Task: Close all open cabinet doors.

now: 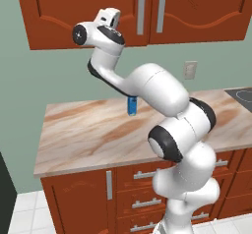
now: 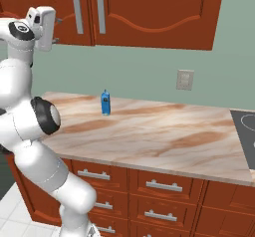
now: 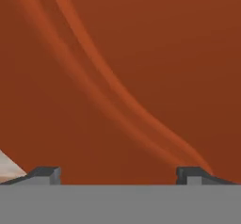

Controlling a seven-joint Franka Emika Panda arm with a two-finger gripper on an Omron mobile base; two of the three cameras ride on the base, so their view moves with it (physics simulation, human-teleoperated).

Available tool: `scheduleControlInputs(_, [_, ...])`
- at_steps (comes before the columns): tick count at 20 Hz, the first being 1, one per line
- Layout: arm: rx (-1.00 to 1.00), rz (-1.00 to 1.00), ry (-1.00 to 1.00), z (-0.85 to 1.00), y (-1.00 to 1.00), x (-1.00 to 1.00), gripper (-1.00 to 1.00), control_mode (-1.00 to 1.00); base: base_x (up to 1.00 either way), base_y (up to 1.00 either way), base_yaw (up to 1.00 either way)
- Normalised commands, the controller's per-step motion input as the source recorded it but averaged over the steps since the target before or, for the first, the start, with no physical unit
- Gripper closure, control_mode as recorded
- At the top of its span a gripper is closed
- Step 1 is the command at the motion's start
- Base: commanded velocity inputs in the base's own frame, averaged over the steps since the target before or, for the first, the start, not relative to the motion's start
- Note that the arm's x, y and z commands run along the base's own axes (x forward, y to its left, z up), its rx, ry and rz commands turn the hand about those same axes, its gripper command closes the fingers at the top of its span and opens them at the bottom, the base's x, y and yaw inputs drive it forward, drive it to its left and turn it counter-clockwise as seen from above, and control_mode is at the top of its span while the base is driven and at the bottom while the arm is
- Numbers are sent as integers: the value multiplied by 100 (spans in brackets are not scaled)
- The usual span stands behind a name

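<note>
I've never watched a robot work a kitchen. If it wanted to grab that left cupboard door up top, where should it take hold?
Probably by the long silver bar handle on the left cabinet door, coming straight at the door's front. The bar runs vertically beside the door's inner edge, so the open gripper would likely set its fingers either side of it. The raised panel looks too flat to pinch.

Reddish-brown cabinet doors point(image 1: 88, 12); marbled beige-brown counter point(image 2: 149, 131); blue bottle point(image 2: 105, 103); sage-green wall point(image 2: 149, 71).

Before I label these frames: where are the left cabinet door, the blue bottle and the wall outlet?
left cabinet door point(image 1: 74, 12): left base view, its raised panel.
blue bottle point(image 2: 105, 103): right base view, its body.
wall outlet point(image 2: 185, 79): right base view, its faceplate.
</note>
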Motion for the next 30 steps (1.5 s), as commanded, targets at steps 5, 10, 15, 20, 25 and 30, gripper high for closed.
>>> scheduleControlInputs(5, [8, 5, 0, -19, -22, 40, -100, -100, 0, 0, 0])
scheduleControlInputs(10, [8, 5, 0, -33, -17, 34, -100, -100, 0, 0, 0])
scheduleControlInputs(15, [11, 7, 1, -28, -20, 69, -100, -100, 0, 0, 0])
scheduleControlInputs(20, [12, 8, 1, -31, -26, 86, -100, -100, 0, 0, 0])
scheduleControlInputs(25, [12, 7, 0, -41, -25, 65, -100, -100, 0, 0, 0])
scheduleControlInputs(30, [6, 4, 0, -63, -3, -21, -100, -100, 0, 0, 0])
